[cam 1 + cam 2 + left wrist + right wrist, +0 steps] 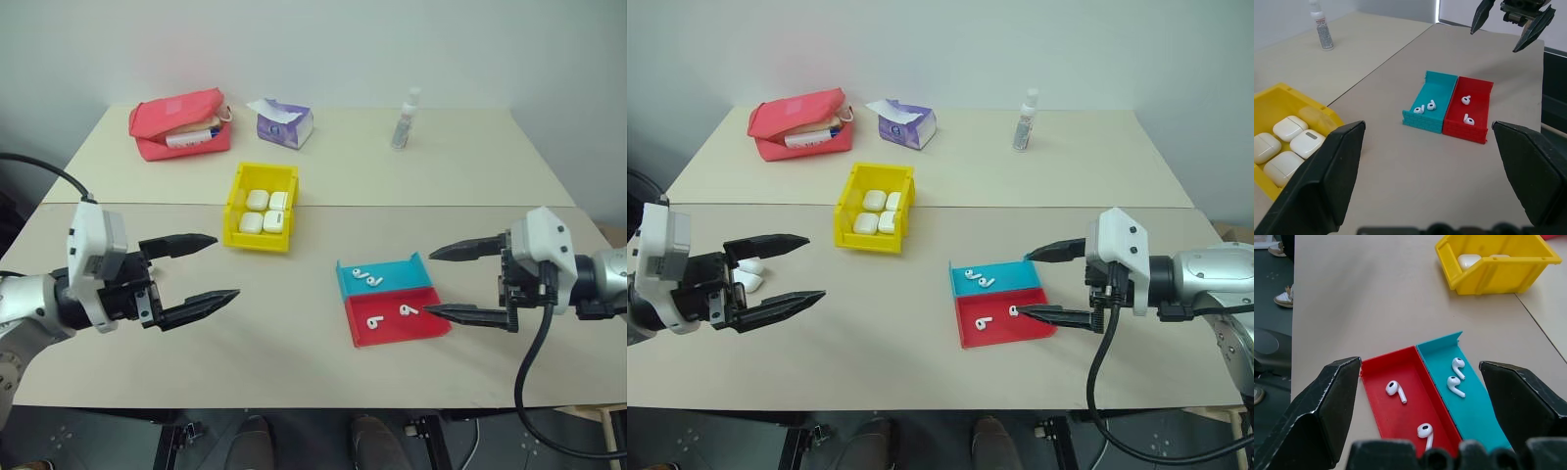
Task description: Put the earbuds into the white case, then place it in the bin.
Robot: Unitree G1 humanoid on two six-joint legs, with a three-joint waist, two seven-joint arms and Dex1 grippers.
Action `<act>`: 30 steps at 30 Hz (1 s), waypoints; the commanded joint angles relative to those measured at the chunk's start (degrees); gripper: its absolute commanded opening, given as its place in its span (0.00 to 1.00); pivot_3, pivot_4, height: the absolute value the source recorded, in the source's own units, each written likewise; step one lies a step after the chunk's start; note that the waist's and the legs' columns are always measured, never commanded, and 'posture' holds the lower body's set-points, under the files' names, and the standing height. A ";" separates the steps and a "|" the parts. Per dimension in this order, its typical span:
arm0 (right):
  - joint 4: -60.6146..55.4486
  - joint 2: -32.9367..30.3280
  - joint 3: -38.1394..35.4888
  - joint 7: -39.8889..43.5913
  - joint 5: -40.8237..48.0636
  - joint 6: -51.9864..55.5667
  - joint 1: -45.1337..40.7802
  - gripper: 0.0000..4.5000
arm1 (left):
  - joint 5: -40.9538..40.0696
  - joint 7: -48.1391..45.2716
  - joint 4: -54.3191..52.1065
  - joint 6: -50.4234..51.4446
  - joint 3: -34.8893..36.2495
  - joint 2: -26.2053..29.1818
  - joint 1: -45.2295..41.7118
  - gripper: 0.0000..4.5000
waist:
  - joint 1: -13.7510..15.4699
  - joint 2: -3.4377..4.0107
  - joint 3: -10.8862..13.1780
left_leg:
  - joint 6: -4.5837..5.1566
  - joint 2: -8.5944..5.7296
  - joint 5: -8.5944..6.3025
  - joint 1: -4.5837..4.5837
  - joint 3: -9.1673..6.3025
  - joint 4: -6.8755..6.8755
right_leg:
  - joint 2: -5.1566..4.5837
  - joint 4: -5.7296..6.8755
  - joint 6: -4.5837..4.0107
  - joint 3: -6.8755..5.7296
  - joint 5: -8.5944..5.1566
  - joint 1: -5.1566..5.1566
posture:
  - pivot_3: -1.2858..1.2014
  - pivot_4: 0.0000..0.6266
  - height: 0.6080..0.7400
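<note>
Hiding partly behind left gripper (pixel 789 267) — white case (pixel 748 273)

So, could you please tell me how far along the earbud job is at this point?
Nothing looks done yet. Four closed white cases already sit in the yellow bin, but two earbuds lie loose in the teal tray and two more in the red tray. Nothing is in hand: the left pincer and right pincer are both open and empty. All packing remains.
</note>
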 commanded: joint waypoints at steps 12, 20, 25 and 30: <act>-0.82 4.23 1.82 -1.97 0.00 -1.46 -0.77 1.00 | -4.25 8.57 -2.48 5.56 7.53 1.16 1.42 1.00 | -0.03 0.00 0.00 | 0.00 0.00 0.00 0.00 -0.01 0.02 | 0.00 0.01 0.00 0.01 0.00 0.00 | 0.52 0.24 1.00; 1.09 4.12 3.82 -0.20 -0.26 -1.75 -3.67 1.00 | -11.24 21.74 -0.74 13.23 10.86 3.71 -2.64 1.00 | 0.04 -0.03 0.01 | 0.00 0.00 0.00 0.02 -0.01 0.01 | 0.00 0.04 0.00 0.00 0.00 0.00 | 0.52 0.24 1.00; 1.89 4.58 3.96 -0.90 -1.15 -1.77 -3.81 1.00 | -7.53 31.29 -1.07 19.84 9.08 9.02 -5.33 1.00 | 0.07 -0.05 0.02 | 0.00 -0.02 0.00 0.00 -0.05 0.01 | -0.02 0.00 0.00 -0.01 0.00 0.01 | 0.52 0.24 1.00; 0.95 5.69 5.04 -1.70 -1.38 -1.66 -3.31 1.00 | -10.94 35.37 8.95 37.16 -0.26 22.25 -12.73 1.00 | -0.01 -0.08 0.04 | 0.00 -0.02 0.00 0.01 -0.05 0.00 | -0.02 0.06 0.00 -0.03 0.00 -0.02 | 0.52 0.24 1.00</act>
